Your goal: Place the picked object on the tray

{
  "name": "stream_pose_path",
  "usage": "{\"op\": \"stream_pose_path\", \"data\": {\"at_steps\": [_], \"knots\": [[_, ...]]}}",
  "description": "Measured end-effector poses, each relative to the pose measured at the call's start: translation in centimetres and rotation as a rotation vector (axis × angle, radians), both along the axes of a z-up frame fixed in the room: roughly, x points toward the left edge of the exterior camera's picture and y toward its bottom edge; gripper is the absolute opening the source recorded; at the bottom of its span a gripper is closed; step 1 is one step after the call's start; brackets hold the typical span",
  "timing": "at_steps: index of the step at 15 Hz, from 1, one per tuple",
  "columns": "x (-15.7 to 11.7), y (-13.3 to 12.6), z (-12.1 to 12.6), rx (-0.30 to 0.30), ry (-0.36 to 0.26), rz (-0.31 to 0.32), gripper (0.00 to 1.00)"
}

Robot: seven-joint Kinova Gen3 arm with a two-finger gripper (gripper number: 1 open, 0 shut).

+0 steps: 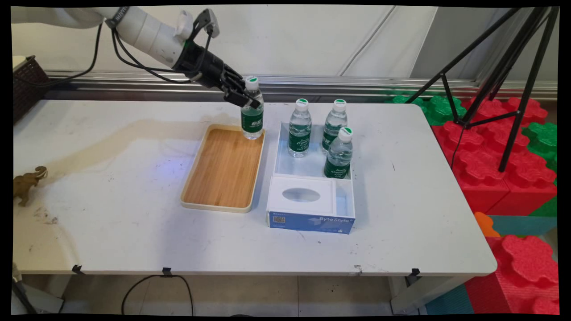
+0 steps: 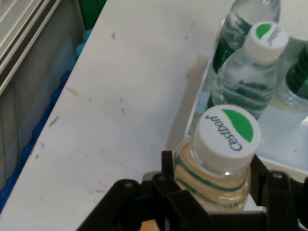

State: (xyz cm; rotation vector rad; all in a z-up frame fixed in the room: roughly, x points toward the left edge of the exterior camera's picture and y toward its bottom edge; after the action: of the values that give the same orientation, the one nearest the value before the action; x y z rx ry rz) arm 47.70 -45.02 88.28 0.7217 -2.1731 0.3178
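My gripper (image 1: 246,99) is shut on a water bottle (image 1: 252,114) with a green label and a white-and-green cap, gripping it by the shoulder just under the cap. The bottle stands upright at the far right corner of the wooden tray (image 1: 221,171); I cannot tell whether its base touches the tray. In the hand view the held bottle (image 2: 225,159) fills the lower middle, with my gripper (image 2: 211,185) closed around its neck. Three more bottles (image 1: 299,129) (image 1: 334,125) (image 1: 338,154) stand in the white box (image 1: 343,200) to the right of the tray.
The white box's front part has a lid with an oval opening (image 1: 301,195). A small brass elephant figure (image 1: 27,182) stands at the table's left edge. A black tripod (image 1: 499,71) and red and green foam blocks (image 1: 495,165) lie beyond the table's right side.
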Motion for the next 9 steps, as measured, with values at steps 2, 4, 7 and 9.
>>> {"op": "stream_pose_path", "data": {"at_steps": [2,4,7,9], "knots": [[0.1,-0.5,-0.7,0.007,-0.002,0.007,0.00],[0.3,-0.9,-1.4,0.015,-0.002,0.014,0.00],[0.5,-1.4,-2.5,0.028,-0.003,0.023,0.00],[0.8,-1.7,-3.4,0.036,-0.006,0.029,0.00]]}}
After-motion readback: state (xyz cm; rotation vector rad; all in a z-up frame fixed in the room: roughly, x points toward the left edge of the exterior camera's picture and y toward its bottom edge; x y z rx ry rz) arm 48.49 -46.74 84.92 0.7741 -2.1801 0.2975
